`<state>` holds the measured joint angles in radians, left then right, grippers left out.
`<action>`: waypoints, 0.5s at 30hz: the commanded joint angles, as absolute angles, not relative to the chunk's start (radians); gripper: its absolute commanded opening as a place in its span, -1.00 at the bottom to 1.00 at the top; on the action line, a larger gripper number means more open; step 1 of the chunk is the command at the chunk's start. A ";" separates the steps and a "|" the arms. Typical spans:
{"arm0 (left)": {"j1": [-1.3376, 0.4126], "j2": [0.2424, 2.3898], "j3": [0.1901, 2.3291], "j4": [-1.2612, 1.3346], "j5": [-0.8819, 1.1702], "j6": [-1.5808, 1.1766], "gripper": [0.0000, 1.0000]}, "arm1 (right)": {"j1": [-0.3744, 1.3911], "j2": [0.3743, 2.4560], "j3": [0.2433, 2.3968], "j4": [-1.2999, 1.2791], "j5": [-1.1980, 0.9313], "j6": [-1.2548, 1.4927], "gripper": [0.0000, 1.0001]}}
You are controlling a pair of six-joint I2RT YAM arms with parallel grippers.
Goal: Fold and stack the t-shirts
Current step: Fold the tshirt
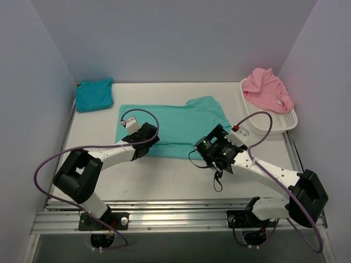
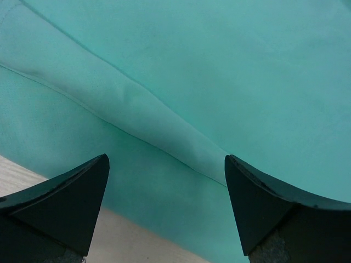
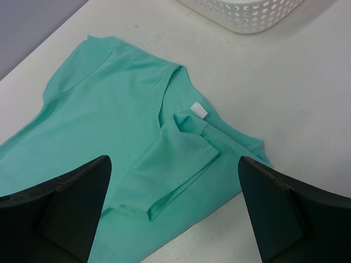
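Top external: green shirt (image 1: 175, 129) lies flat in the middle of the table (image 1: 175, 178), with a bare strip of table between its near hem and my bases. Blue shirt (image 1: 94, 94) is folded at the far-left corner, well apart. Pink shirt (image 1: 267, 90) is heaped in the basket (image 1: 277, 123), far right. My left tool (image 2: 167, 164) has fingers apart over the green shirt's near-left edge. My right tool (image 3: 174, 164) has fingers apart, holding nothing, over the near-right corner, where the sleeve (image 3: 181, 148) is folded in below the tag (image 3: 198, 110).
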<state>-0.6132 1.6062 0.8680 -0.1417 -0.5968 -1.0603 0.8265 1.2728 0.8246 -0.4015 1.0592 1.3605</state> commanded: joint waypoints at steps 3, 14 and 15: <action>-0.601 1.667 0.891 -0.048 -0.620 -1.052 0.90 | 0.834 1.243 0.810 -0.448 1.115 1.385 0.91; -0.584 1.778 0.933 -0.017 -0.609 -1.049 0.91 | 0.834 1.224 0.801 -0.463 1.127 1.390 0.91; -0.584 1.778 0.936 -0.017 -0.607 -1.051 0.91 | 0.833 1.224 0.799 -0.465 1.126 1.391 0.91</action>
